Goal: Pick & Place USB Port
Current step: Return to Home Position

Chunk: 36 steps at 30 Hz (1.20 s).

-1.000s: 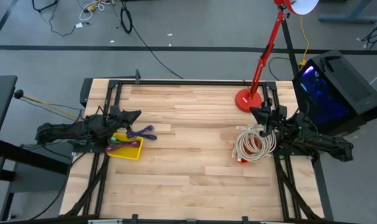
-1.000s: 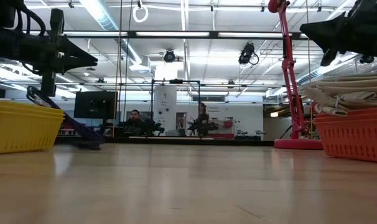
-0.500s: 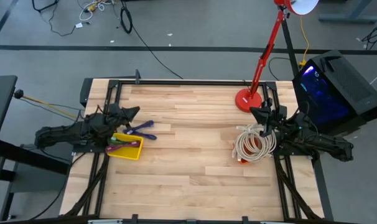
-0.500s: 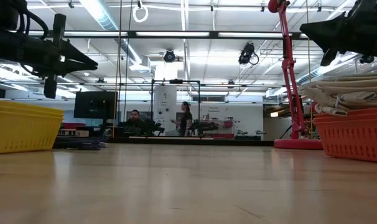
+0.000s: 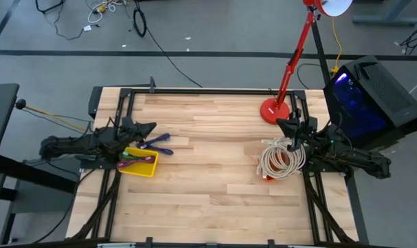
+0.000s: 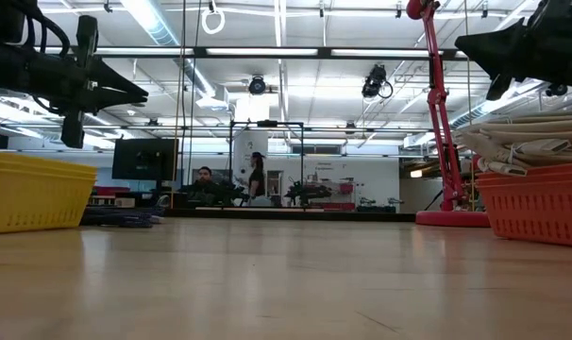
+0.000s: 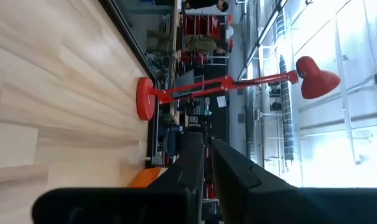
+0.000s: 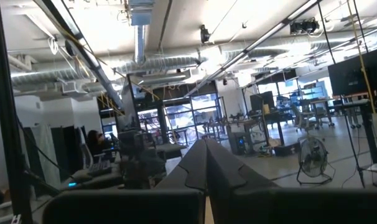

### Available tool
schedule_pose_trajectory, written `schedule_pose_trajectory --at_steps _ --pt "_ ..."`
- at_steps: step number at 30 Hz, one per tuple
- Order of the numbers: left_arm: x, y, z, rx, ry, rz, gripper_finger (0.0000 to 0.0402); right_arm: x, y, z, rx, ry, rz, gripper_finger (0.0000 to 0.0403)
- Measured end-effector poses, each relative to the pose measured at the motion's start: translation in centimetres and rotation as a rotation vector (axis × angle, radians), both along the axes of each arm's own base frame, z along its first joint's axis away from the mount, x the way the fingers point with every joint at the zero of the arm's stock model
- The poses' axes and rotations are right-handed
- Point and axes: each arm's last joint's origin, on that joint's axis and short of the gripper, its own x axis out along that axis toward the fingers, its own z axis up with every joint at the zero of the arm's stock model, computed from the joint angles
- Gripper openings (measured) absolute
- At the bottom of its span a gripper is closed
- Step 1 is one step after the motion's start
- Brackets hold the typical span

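A purple cable lies on the table just beyond the yellow basket, which holds green and pink pieces; in the low view the purple cable lies flat beside the basket. A coil of white cables rests in an orange basket on the right. My left gripper hovers level above the yellow basket, shut and holding nothing. My right gripper hangs over the white coil, shut and bare. Which piece is the USB port I cannot make out.
A red desk lamp stands on its round base at the far right of the table, its arm rising beside the orange basket. Bare wood spans the table's middle. Two people show in the room behind.
The purple cable, which slanted up beside the yellow basket a second ago, has dropped and now lies flat on the table. A person in the room behind has walked toward the left.
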Motion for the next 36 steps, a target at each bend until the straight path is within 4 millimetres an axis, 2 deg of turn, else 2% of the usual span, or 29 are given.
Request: schedule_pose_trajectory --at_steps 36 --pt "0.06 -0.17 -0.02 0.000 0.006 -0.020 0.0034 0.00 0.00 0.00 0.000 0.000 0.000 0.0006"
